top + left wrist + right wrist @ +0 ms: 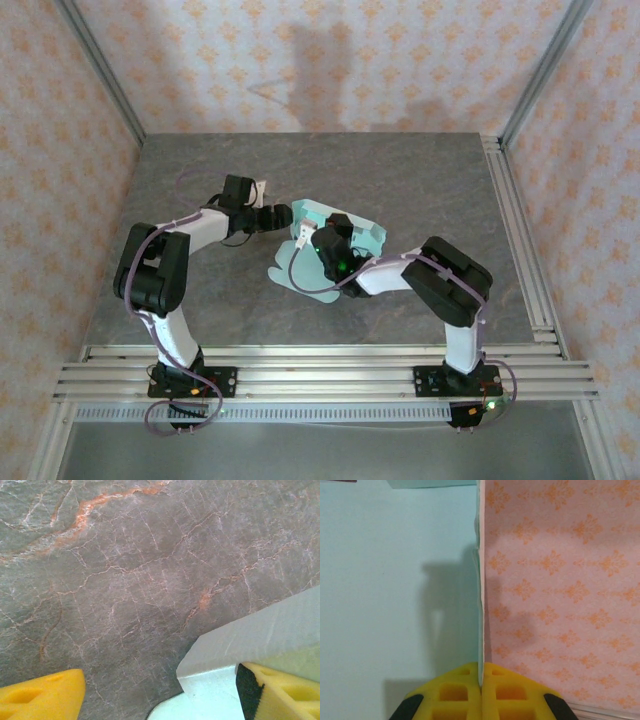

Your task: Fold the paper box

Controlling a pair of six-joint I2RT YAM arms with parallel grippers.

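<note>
The grey marbled surface (400, 180) takes up most of the top view, enclosed by pink walls (350, 60) with an orange pattern. 2 arms reach in from its near edge and meet near the middle.

There lies the paper box (292, 268), pale mint-green card that is still mostly spread out, with a rounded tab toward the near side and another panel showing behind the right arm's wrist.

The right pincer (336, 215) sits over the sheet. In its wrist view the yellow pads (455, 690) are clenched together on the thin edge of one raised panel of the paper box (395, 580), seen edge-on against the wall (560, 580).

The left pincer (285, 215) is at the box's far-left side, released. In its own view its fingers (45, 695) stand wide apart (one over bare surface (125, 580), the other beside a lifted flap of the box (260, 630)), and nothing is gripped between them.
</note>
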